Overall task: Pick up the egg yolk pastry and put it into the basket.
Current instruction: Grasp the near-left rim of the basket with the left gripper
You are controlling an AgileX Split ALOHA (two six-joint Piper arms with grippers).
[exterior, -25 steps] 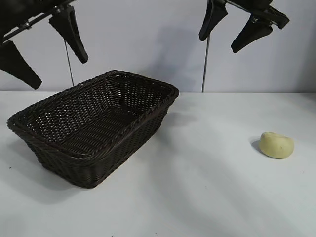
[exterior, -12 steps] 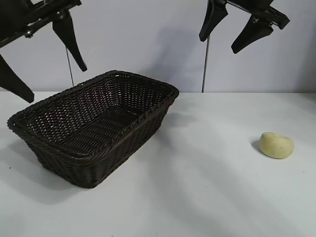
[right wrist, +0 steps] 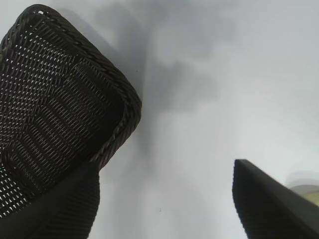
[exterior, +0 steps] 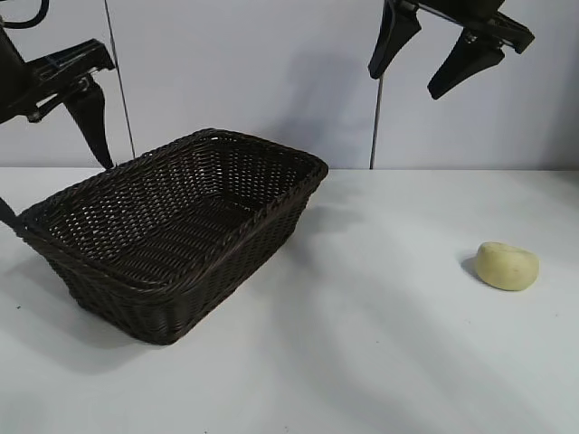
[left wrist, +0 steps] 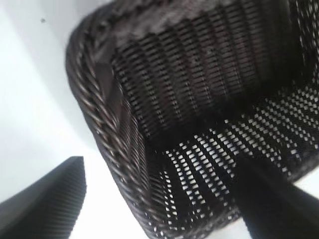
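Egg yolk pastry [exterior: 507, 266] is being left on table [exterior: 380, 344], lower right — untouched. Basket [exterior: 172, 231] sitting centre-left. Left gripper [exterior: 50, 181] held apart at basket's left end; right gripper [exterior: 436, 56] parked upper right, spread.

Pastry [exterior: 507, 266] sits alone on open table [exterior: 380, 344], nothing crowding it from any side. Wide bare stretch lies between it and the basket [exterior: 172, 231], whose open top is unobstructed.
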